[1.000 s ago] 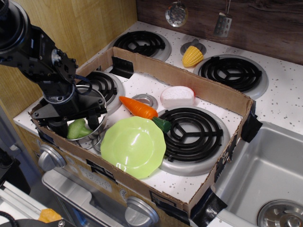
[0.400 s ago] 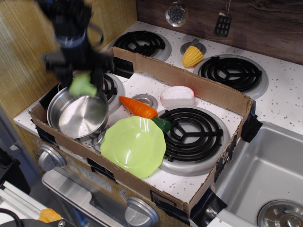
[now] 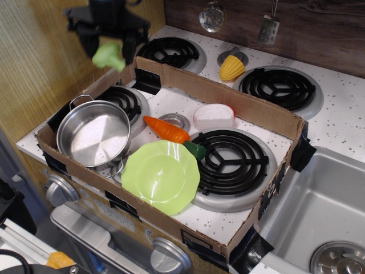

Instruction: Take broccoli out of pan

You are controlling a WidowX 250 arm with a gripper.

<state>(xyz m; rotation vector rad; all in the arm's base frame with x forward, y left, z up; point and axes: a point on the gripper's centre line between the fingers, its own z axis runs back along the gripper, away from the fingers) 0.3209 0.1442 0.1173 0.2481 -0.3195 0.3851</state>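
Note:
The broccoli [image 3: 109, 56], a small pale-green floret, hangs in my gripper [image 3: 108, 48] high above the back left of the cardboard box. The gripper is shut on it, its black fingers on either side of the floret. The pan [image 3: 93, 134], a shiny steel pot with wire loop handles, sits empty at the front left of the box, well below and in front of the gripper.
A cardboard box [image 3: 239, 111] walls in the stove's front burners. Inside lie a lime-green plate [image 3: 161, 176], an orange carrot [image 3: 168, 131] and a white-and-red piece [image 3: 214, 116]. A yellow corn [image 3: 231, 67] lies behind the box. A sink [image 3: 325, 217] is at right.
The gripper has lifted the broccoli out of the pan and carried it up and back, slightly right. The pan is now empty and has not moved.

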